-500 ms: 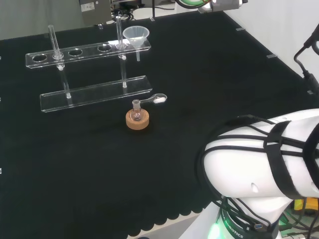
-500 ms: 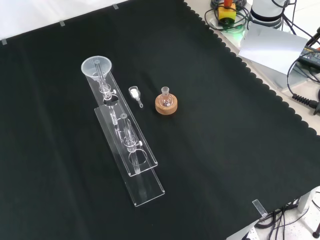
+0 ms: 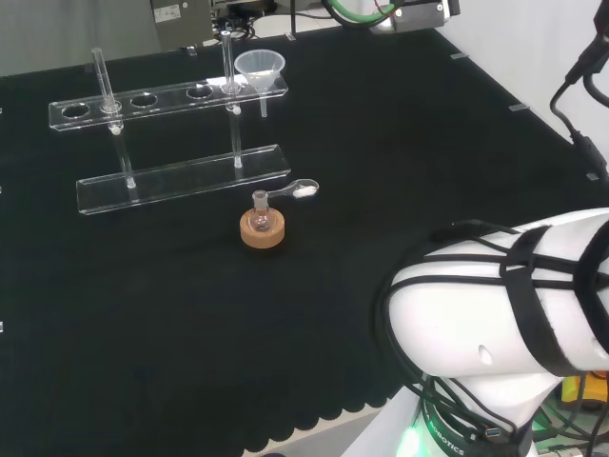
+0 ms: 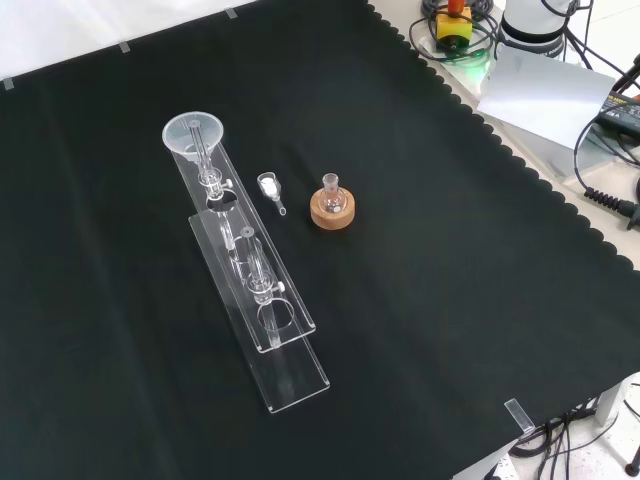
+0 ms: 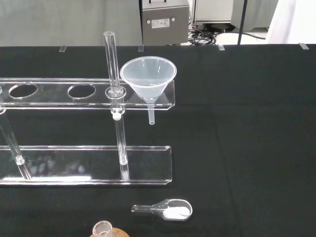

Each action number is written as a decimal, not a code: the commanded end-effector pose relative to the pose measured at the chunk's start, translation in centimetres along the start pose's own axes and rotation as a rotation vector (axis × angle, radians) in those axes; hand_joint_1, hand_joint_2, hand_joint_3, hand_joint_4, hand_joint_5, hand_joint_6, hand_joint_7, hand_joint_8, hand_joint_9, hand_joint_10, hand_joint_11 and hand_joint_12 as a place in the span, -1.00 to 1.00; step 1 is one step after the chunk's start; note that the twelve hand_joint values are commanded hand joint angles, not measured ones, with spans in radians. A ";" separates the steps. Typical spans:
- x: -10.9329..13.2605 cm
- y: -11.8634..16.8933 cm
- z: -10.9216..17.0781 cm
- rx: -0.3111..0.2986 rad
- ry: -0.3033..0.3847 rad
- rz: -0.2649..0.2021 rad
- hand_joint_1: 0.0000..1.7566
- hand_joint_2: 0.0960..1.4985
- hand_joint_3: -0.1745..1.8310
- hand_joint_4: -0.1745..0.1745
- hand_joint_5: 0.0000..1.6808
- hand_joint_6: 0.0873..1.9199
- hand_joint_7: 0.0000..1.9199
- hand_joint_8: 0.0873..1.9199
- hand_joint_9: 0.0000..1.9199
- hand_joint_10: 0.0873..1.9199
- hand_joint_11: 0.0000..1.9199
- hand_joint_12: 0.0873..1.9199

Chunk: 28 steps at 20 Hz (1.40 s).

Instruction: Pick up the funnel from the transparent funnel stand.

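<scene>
Clear funnel [image 5: 148, 82] seated in end hole of transparent stand [image 5: 74, 96], untouched. Approach step: next, reaching down to its rim. Fingers' state: cannot tell.

The table [image 4: 450, 260], draped in black cloth, carries a clear funnel stand [image 4: 262, 330], a small scoop of white powder [image 4: 270, 189] just beside it, and a cork ring [image 4: 331, 211] bearing a little flask near the scoop.
</scene>
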State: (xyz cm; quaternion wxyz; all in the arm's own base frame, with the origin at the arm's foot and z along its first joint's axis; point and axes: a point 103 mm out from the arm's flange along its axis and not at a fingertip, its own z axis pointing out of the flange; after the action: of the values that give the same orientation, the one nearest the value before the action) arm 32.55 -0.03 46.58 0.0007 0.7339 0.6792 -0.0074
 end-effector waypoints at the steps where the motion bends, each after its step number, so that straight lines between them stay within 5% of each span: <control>1: -0.3 -0.8 -1.3 0.001 -0.007 0.027 -1.00 0.51 -0.38 0.10 -0.70 -1.00 -1.00 -0.61 -0.86 -0.40 -0.98 0.42; 11: -1.5 2.5 0.1 0.030 0.000 0.068 -1.00 0.51 -0.39 0.10 -0.69 -1.00 -0.99 -0.60 -0.85 -0.40 -0.98 0.42; 28: -4.8 17.0 5.7 0.114 -0.046 -0.019 -0.77 0.29 -0.52 0.01 -0.80 -1.00 -0.98 -0.63 -0.85 -0.35 -1.00 0.45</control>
State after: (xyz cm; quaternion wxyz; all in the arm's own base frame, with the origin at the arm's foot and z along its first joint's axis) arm 42.96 -3.92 42.73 -0.0341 0.7376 0.6721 -0.0553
